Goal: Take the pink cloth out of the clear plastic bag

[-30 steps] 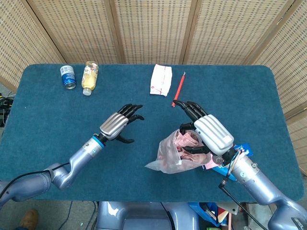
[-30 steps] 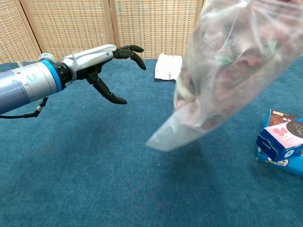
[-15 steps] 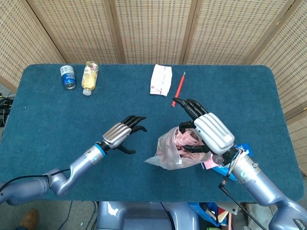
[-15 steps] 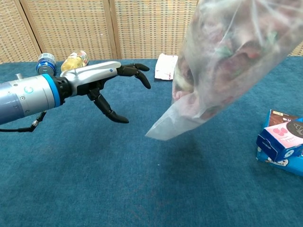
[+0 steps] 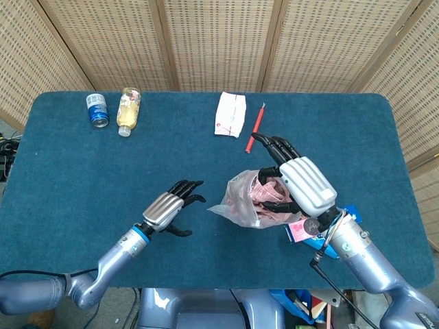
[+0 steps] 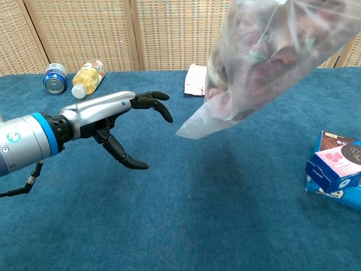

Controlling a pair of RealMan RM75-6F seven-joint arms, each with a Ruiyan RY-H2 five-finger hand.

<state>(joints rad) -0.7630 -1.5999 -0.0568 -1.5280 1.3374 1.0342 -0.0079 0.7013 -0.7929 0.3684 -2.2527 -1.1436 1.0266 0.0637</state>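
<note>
Two hands frame the clear plastic bag (image 5: 250, 203): the right hand (image 5: 296, 184) grips it aloft above the desk (image 5: 68, 171), pink cloth (image 5: 267, 199) seemingly bunched inside. The left hand (image 5: 168, 209), empty with fingers spread, lies left of the bag, whose lower corner points toward it.

I see the cloth (image 5: 269, 197) inside the bag (image 5: 241, 203), right of my left hand (image 5: 167, 208); can (image 5: 97, 110) and bottle (image 5: 128, 109) lie far left on the tabletop (image 5: 82, 171).
</note>
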